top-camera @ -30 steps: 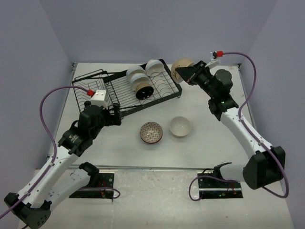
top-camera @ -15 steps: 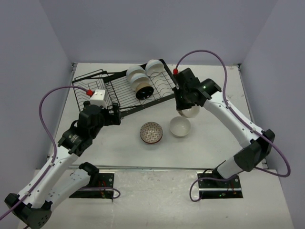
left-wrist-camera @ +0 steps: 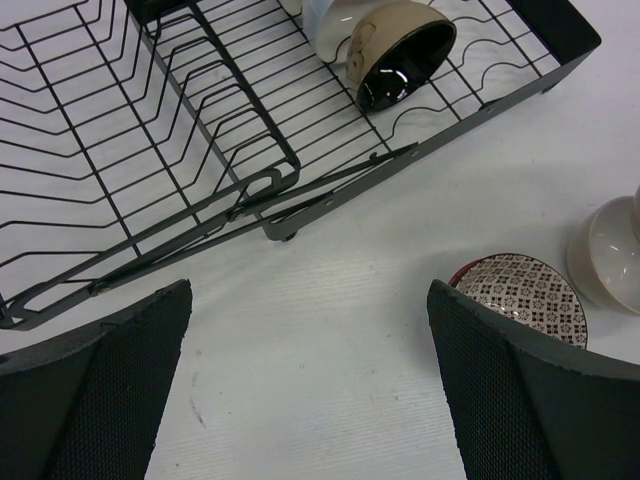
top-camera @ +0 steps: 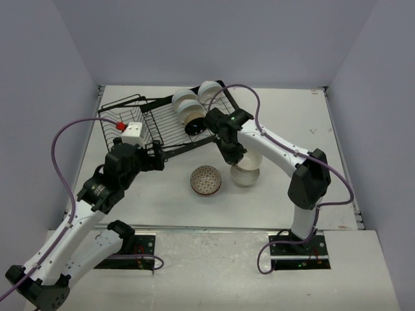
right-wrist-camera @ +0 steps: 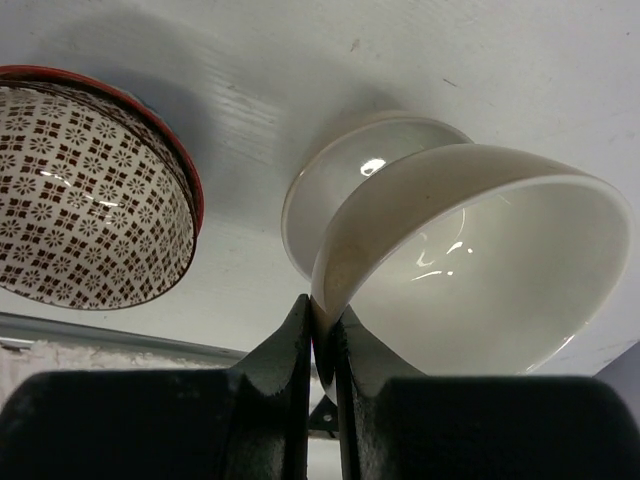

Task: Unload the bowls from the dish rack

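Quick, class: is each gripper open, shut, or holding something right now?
Left gripper: open, holding nothing.
Right gripper: shut on the rim of a cream bowl.

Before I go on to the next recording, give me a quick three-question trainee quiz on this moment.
1. True or false: the left gripper is holding a bowl.
2. Multiple choice: the right gripper grips the cream bowl by its A) base, B) rim, C) both sides.
3. Short answer: what lies beneath the cream bowl?

Key
1. False: it is open and empty.
2. B
3. A white bowl standing on the table.
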